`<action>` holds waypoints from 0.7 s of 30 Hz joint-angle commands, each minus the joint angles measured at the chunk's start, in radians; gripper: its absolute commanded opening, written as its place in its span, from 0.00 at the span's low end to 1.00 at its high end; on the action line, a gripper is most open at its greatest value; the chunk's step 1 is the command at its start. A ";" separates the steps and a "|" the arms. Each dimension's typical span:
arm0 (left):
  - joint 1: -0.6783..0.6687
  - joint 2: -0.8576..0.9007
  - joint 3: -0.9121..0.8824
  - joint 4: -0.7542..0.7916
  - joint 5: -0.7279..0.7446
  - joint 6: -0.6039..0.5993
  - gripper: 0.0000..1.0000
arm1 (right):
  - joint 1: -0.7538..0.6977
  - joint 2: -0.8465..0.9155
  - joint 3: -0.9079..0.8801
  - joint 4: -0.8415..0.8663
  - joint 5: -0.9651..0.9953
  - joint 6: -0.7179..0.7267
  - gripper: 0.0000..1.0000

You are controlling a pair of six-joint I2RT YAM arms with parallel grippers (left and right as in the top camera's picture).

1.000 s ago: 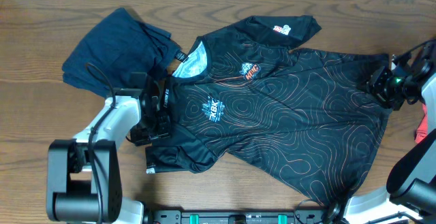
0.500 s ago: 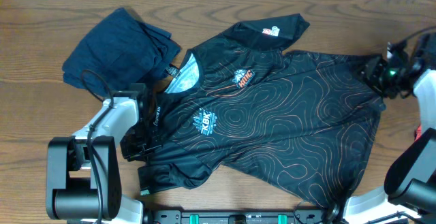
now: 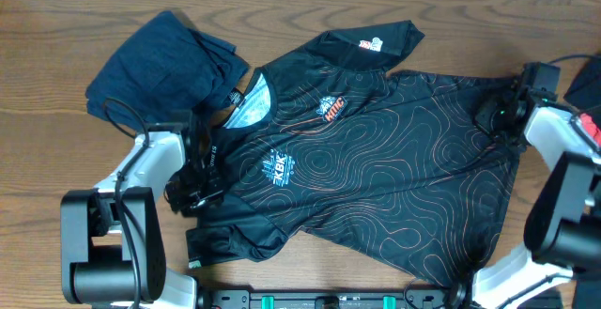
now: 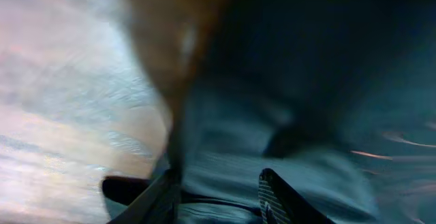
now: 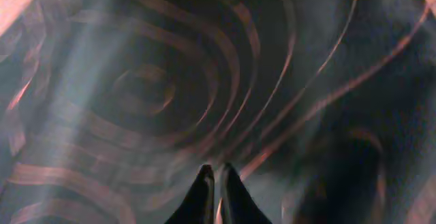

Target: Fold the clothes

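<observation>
Right gripper [image 5: 213, 183]: tapered black jaws are seen pressed together over smooth fabric.
Left gripper [image 4: 218, 183]: jaws are held apart, with blurred fabric between them.
Jersey [image 3: 376, 168]: black with orange contour lines; spread flat mid-table, rumpled by the left gripper.
Table [image 3: 56, 37]: wood-grained.

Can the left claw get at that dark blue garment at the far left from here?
Probably yes. The left claw sits at the jersey's sleeve, the blue garment lies just beyond it, and no bare table shows between them.

Smooth, faintly sheeny black cloth jersey [image 3: 376, 177]; matt brown wood-grain table [image 3: 47, 46], possibly laminate.
</observation>
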 commanded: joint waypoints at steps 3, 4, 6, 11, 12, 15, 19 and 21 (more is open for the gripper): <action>0.001 -0.043 0.118 -0.025 0.136 0.064 0.43 | -0.003 0.167 -0.008 0.114 0.051 0.144 0.01; 0.001 -0.057 0.134 -0.030 0.141 0.063 0.43 | -0.003 0.198 -0.008 0.140 0.051 0.165 0.01; 0.001 -0.097 0.164 -0.037 0.158 0.064 0.45 | -0.003 0.266 -0.008 0.212 0.052 0.211 0.01; 0.001 -0.217 0.229 -0.037 0.165 0.072 0.57 | -0.008 0.388 0.074 0.286 0.051 0.227 0.01; 0.001 -0.246 0.241 -0.035 0.166 0.075 0.60 | -0.009 0.404 0.106 0.283 0.048 0.225 0.01; 0.001 -0.313 0.265 -0.021 0.166 0.079 0.66 | -0.011 0.431 0.214 0.274 0.024 0.173 0.01; 0.001 -0.379 0.272 0.006 0.165 0.083 0.70 | -0.017 0.432 0.383 0.196 0.012 0.133 0.01; 0.001 -0.391 0.272 0.009 0.166 0.083 0.71 | -0.026 0.431 0.496 0.111 0.000 0.079 0.01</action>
